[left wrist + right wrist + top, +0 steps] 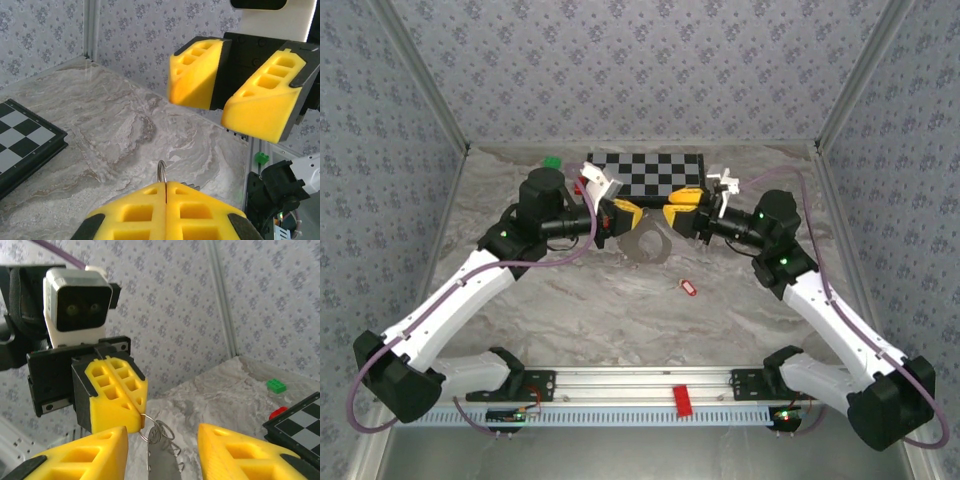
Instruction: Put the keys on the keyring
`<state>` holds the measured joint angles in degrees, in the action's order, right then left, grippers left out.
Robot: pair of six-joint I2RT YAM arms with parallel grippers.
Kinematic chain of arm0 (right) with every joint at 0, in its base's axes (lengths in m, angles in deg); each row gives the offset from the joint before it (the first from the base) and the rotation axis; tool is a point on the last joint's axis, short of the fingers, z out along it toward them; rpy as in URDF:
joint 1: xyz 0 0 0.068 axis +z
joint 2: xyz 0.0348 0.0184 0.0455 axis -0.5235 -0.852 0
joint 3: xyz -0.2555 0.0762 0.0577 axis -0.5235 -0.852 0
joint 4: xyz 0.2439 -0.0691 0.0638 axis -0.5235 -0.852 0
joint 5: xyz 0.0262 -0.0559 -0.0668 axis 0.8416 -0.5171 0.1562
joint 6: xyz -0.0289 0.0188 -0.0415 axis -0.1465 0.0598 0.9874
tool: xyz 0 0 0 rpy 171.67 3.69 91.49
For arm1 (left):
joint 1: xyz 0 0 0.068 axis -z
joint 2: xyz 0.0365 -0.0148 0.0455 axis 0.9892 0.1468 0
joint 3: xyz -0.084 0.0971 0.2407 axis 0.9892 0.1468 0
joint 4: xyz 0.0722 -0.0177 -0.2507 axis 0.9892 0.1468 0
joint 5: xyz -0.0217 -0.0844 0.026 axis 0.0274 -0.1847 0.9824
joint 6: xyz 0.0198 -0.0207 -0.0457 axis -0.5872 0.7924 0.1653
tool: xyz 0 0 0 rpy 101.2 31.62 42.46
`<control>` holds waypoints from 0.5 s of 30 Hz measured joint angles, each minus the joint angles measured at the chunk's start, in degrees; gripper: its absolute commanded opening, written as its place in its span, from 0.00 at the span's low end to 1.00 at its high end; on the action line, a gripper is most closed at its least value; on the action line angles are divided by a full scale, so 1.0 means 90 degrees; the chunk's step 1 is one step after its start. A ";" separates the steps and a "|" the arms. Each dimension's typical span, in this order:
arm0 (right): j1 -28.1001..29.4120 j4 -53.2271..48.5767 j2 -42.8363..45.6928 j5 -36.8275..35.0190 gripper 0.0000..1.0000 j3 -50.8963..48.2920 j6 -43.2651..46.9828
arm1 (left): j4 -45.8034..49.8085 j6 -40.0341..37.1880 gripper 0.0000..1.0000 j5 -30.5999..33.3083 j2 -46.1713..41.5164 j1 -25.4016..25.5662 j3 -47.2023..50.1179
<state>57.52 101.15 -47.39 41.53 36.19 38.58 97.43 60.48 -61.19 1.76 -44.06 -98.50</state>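
- Left pincer (166,192): closed, pinching the keyring (160,462), which hangs above the worktop (620,320).
- Right pincer (676,208): parted, empty, facing the ring.
- Red key tag (687,288): lies loose on the worktop, apart.
- Step: ring presented.
- Next: likely the right pincer grips the keyring.

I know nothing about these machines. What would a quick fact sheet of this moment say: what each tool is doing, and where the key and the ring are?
Left tool: shut, pinching the keyring by its metal ring, which hangs above the table
Right tool: open, facing the left tool, holding nothing
Red key tag: lying on the table, nearer the arm bases than both tools, touching neither
Chessboard: flat at the back of the table
Green block: back left, off the chessboard's left end
Progress: key not yet on the keyring
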 measured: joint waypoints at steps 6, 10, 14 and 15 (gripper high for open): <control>0.0007 -0.0500 -0.0673 0.0636 0.39 0.0437 0.0357 | 0.0155 -0.0087 0.00 -0.0066 0.0024 0.0000 -0.0015; 0.0046 -0.0697 -0.0908 0.0879 0.37 0.0631 0.0546 | 0.0165 -0.0095 0.00 -0.0129 0.0024 0.0000 -0.0019; 0.0124 -0.0843 -0.1025 0.1115 0.36 0.0809 0.0687 | 0.0165 -0.0114 0.00 -0.0168 0.0058 0.0000 -0.0070; 0.0146 -0.0879 -0.1047 0.1180 0.34 0.0850 0.0741 | 0.0168 -0.0114 0.00 -0.0180 0.0061 0.0000 -0.0073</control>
<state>58.83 93.24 -56.81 52.15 43.84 45.24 98.94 59.45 -62.81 2.30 -44.06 -99.16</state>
